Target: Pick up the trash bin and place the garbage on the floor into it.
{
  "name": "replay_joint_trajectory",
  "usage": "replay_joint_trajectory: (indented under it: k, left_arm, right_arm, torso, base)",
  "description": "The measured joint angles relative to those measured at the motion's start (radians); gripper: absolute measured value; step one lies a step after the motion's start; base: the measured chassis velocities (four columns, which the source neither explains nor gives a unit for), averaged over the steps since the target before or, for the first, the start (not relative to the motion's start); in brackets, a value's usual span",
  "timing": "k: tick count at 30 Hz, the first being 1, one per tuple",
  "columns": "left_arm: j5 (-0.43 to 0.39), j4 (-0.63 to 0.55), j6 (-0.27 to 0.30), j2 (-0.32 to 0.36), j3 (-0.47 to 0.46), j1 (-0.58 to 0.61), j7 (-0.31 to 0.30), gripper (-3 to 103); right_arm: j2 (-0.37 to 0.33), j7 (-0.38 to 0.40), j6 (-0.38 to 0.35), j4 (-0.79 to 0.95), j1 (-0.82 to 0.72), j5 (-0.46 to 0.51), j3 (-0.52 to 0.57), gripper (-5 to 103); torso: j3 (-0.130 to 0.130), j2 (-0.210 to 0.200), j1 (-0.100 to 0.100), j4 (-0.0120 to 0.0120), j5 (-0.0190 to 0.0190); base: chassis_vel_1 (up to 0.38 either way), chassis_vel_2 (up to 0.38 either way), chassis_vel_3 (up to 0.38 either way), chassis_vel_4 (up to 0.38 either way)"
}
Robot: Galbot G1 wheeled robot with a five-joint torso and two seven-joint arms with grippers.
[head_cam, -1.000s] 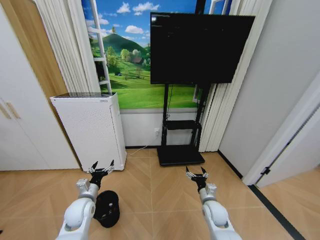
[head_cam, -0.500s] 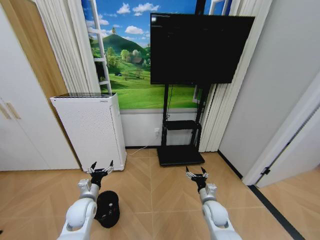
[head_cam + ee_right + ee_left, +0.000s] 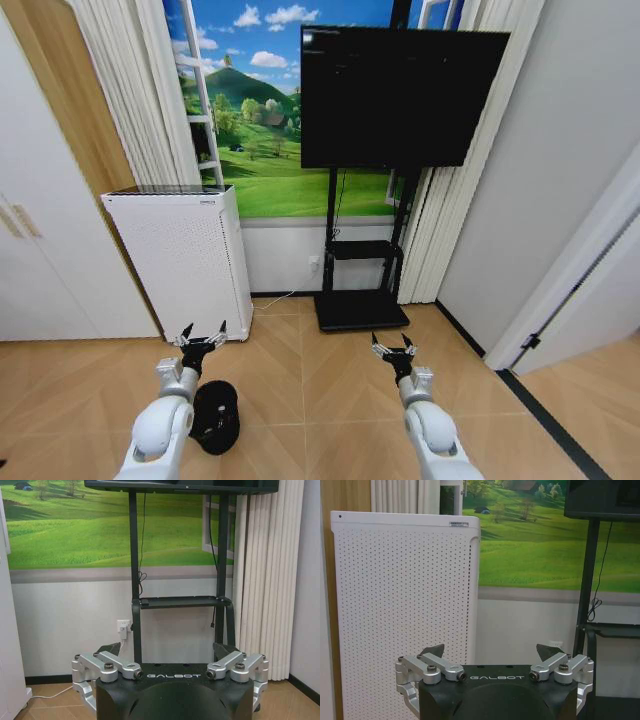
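**Inspector:** State of the grippers?

**Assistant:** Left gripper (image 3: 202, 338) is raised over the wooden floor (image 3: 320, 390), fingers spread apart, nothing between them. Right gripper (image 3: 394, 349) is likewise held forward with fingers apart and empty. The left wrist view faces the white perforated appliance (image 3: 405, 610); the right wrist view faces the TV stand (image 3: 177, 600).

**Inspector:** And the trash bin?

**Assistant:** The trash bin (image 3: 216, 415) stands on the floor just beside the left forearm, below and behind the left gripper, near the appliance's front corner. I see none of the garbage on the visible floor.

**Inspector:** Risks?

**Assistant:** In my judgement, three. The left arm partly covers the bin, so a descent could knock its rim and tip it. The bin's smooth tapered wall may slip from a shallow pinch. And the appliance stands close; a swing of the left arm could strike it.
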Motion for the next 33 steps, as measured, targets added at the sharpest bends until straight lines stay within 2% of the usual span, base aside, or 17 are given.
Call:
replay_joint_trajectory:
  k: [8, 11, 14, 15, 16, 21, 23, 24, 28, 29, 32, 33]
  left_arm:
    - [-0.001, 0.000, 0.000, 0.000, 0.000, 0.000, 0.000, 100]
    - [-0.001, 0.000, 0.000, 0.000, 0.000, 0.000, 0.000, 100]
    - [-0.001, 0.000, 0.000, 0.000, 0.000, 0.000, 0.000, 100]
    - [-0.001, 0.000, 0.000, 0.000, 0.000, 0.000, 0.000, 100]
    - [-0.001, 0.000, 0.000, 0.000, 0.000, 0.000, 0.000, 100]
    - [-0.001, 0.000, 0.000, 0.000, 0.000, 0.000, 0.000, 100]
    - [-0.001, 0.000, 0.000, 0.000, 0.000, 0.000, 0.000, 100]
    - [-0.001, 0.000, 0.000, 0.000, 0.000, 0.000, 0.000, 100]
    - [-0.001, 0.000, 0.000, 0.000, -0.001, 0.000, 0.000, 100]
    - [-0.001, 0.000, 0.000, 0.000, 0.000, 0.000, 0.000, 100]
    - [-0.001, 0.000, 0.000, 0.000, 0.000, 0.000, 0.000, 100]
    - [-0.001, 0.000, 0.000, 0.000, 0.000, 0.000, 0.000, 100]
  right_arm:
    - [0.000, 0.000, 0.000, 0.000, 0.000, 0.000, 0.000, 100]
    - [0.000, 0.000, 0.000, 0.000, 0.000, 0.000, 0.000, 100]
    - [0.000, 0.000, 0.000, 0.000, 0.000, 0.000, 0.000, 100]
    - [0.000, 0.000, 0.000, 0.000, 0.000, 0.000, 0.000, 100]
    - [0.000, 0.000, 0.000, 0.000, 0.000, 0.000, 0.000, 100]
    - [0.000, 0.000, 0.000, 0.000, 0.000, 0.000, 0.000, 100]
    - [0.000, 0.000, 0.000, 0.000, 0.000, 0.000, 0.000, 100]
    - [0.000, 0.000, 0.000, 0.000, 0.000, 0.000, 0.000, 100]
    - [0.000, 0.000, 0.000, 0.000, 0.000, 0.000, 0.000, 100]
    - [0.000, 0.000, 0.000, 0.000, 0.000, 0.000, 0.000, 100]
    - [0.000, 0.000, 0.000, 0.000, 0.000, 0.000, 0.000, 100]
    - [0.000, 0.000, 0.000, 0.000, 0.000, 0.000, 0.000, 100]
  torso:
    - [-0.001, -0.001, -0.001, -0.0002, 0.0006]
    - [-0.001, -0.001, -0.001, 0.0001, -0.0004]
    - [-0.001, -0.002, -0.001, -0.0001, 0.0005]
    - [-0.001, -0.002, -0.001, -0.0001, -0.0005]
    - [-0.001, -0.002, -0.001, -0.0002, 0.0006]
    - [-0.002, -0.003, -0.002, 0.0000, -0.0003]
    - [-0.002, -0.003, -0.002, -0.0003, 0.0010]
    - [-0.002, -0.003, -0.002, 0.0002, -0.0007]
    - [-0.002, -0.003, -0.002, -0.0001, 0.0008]
    - [-0.002, -0.003, -0.002, 0.0002, -0.0013]
    - [-0.002, -0.003, -0.002, -0.0002, 0.0012]
    - [-0.002, -0.003, -0.002, -0.0001, 0.0005]
  base:
    - [0.179, -0.165, -0.176, 0.188]
    - [0.217, -0.249, -0.212, 0.241]
    - [0.258, -0.279, -0.239, 0.253]
    - [0.257, -0.272, -0.285, 0.258]
    - [0.291, -0.302, -0.298, 0.280]
    - [0.326, -0.320, -0.333, 0.321]
    - [0.365, -0.363, -0.333, 0.336]
    - [0.347, -0.363, -0.374, 0.374]
    - [0.370, -0.364, -0.370, 0.379]
    - [0.366, -0.369, -0.351, 0.380]
    - [0.368, -0.345, -0.362, 0.354]
    - [0.327, -0.360, -0.370, 0.338]
